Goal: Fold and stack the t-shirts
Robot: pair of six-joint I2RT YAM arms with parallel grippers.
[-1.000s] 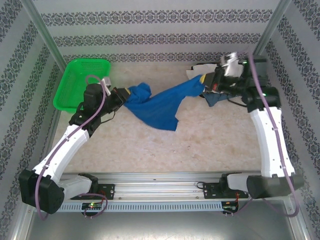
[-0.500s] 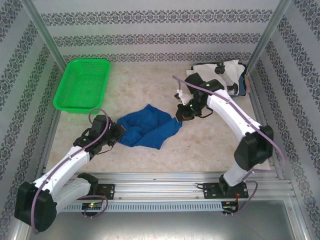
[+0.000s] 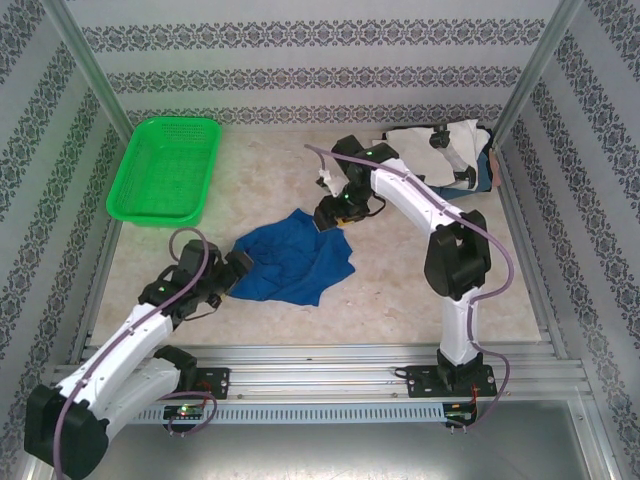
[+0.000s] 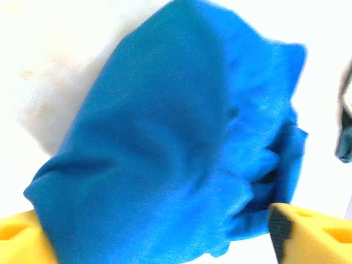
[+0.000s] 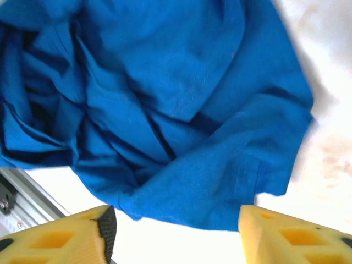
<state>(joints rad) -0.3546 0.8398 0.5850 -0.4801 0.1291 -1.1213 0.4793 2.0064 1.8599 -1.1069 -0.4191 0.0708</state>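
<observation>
Table (image 3: 420, 290) is carrying the scene; royal-blue t-shirt (image 3: 295, 262) is lying crumpled on it between the two grippers, its near-left edge just ahead of the left gripper (image 3: 240, 268) and its far edge under the right gripper (image 3: 328, 213); green basket (image 3: 165, 122) is sitting well beyond the left gripper; pile of white and bluish-grey t-shirts (image 3: 440, 145) is resting well off to the right gripper's right; left gripper's fingers (image 4: 308, 231) are standing spread wide, blue cloth lying between them; right gripper's fingers (image 5: 71, 236) are standing apart above the cloth, pinching nothing.
</observation>
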